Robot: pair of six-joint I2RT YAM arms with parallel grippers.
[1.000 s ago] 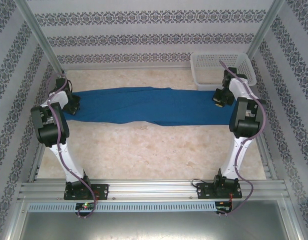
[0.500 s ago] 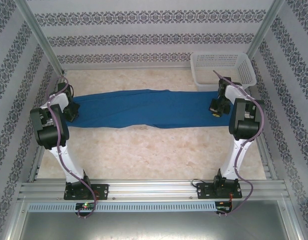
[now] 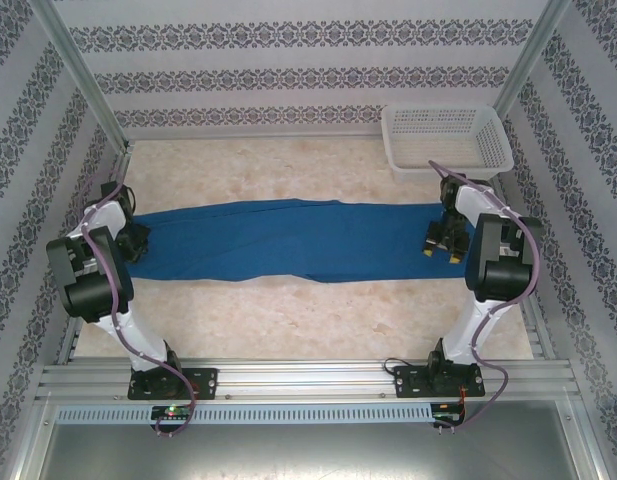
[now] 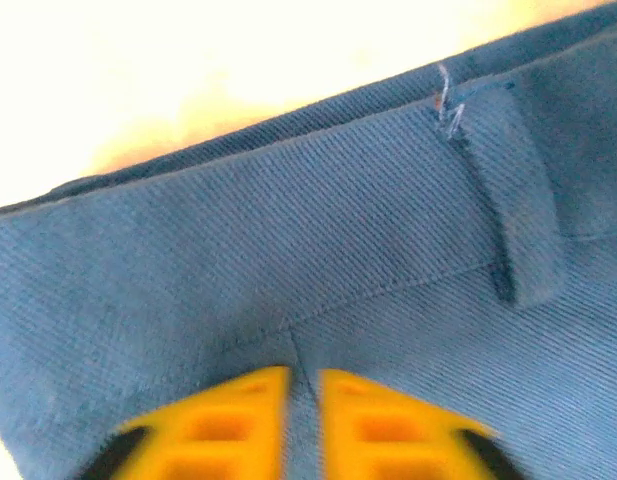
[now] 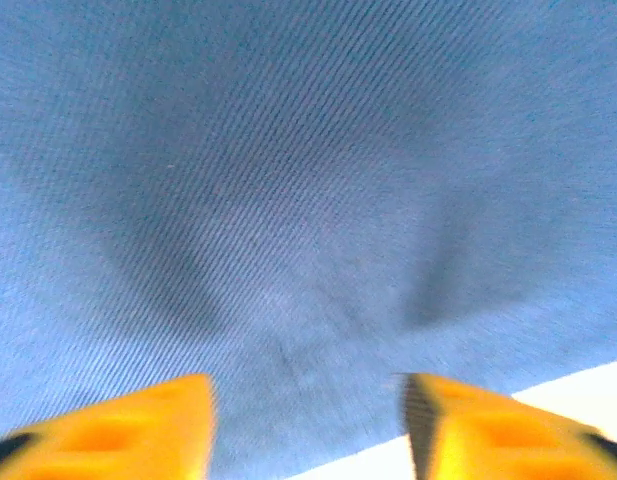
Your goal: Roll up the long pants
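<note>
The long pants [image 3: 288,235] lie flat across the middle of the table [image 3: 288,310]. Their long axis runs from the left edge toward the right edge, roughly parallel to the near edge. Each end of that axis has 1 arm at it.

The left gripper [image 3: 134,240] sits on the left end. Its wrist view shows this is the waist end: a belt loop [image 4: 508,200] crosses the waistband [image 4: 288,200] just ahead of the fingers [image 4: 248,425]. Those 2 fingers are drawn almost together, but opening, with only a flat seam of the blue cloth seen through the slit, so it is not pinching the waistband.

The right gripper [image 3: 443,240] is over the right end, the leg end. Its 2 fingers [image 5: 128,430] are spread wide over smooth cloth and grip nothing. Bare table shows at the near corner of that view, so it sits close to the cloth's border.

A white basket [image 3: 388,130] stands in the far right corner, apart from the cloth.

By my judgement, a roll has to travel along the left-to-right axis. The choice is therefore which end to start from, and neither arm has hold of its end.
</note>
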